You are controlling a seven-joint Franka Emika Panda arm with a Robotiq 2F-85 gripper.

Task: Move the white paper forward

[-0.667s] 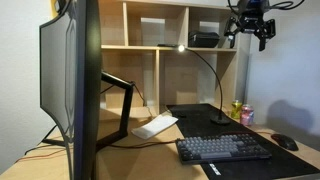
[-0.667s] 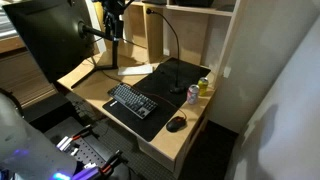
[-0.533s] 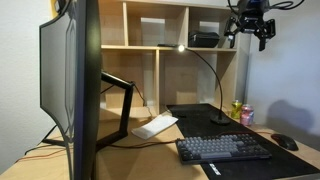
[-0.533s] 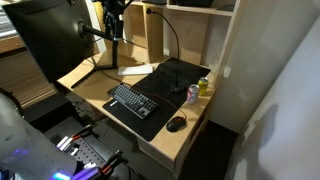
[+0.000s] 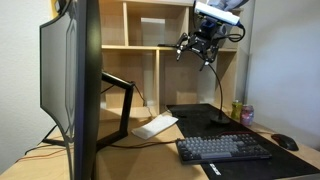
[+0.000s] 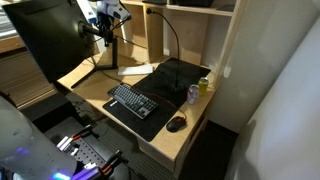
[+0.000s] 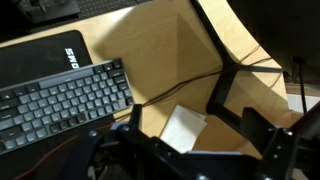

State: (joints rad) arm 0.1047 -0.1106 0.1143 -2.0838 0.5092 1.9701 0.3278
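- A big curved monitor [image 5: 68,90] stands nearest in an exterior view, seen from the side and filling the left of the picture.
- A black keyboard [image 5: 225,150] lies on the front part of a dark mat [image 5: 200,115], with a black mouse [image 5: 287,143] well apart to one side of it on the wooden desk [image 5: 150,150].
- The white paper [image 5: 155,126] lies flat on the bare wood just beside the mat's far corner, at the foot of the black monitor arm [image 5: 122,100]. In the wrist view the white paper [image 7: 183,127] shows past the end of the keyboard [image 7: 60,100]; whether it touches the mat I cannot tell.
- Two drink cans [image 5: 241,112] stand close together at the mat's other far corner, near the base of a thin bent lamp [image 5: 213,75].
- Open wooden shelves [image 5: 140,30] rise behind the desk.
- The gripper [image 5: 195,52] hangs high in the air in front of the shelves, touching nothing. Its jaws stand wide and hold nothing; in the wrist view the dark, blurred fingers [image 7: 262,140] sit far apart at the bottom edge.
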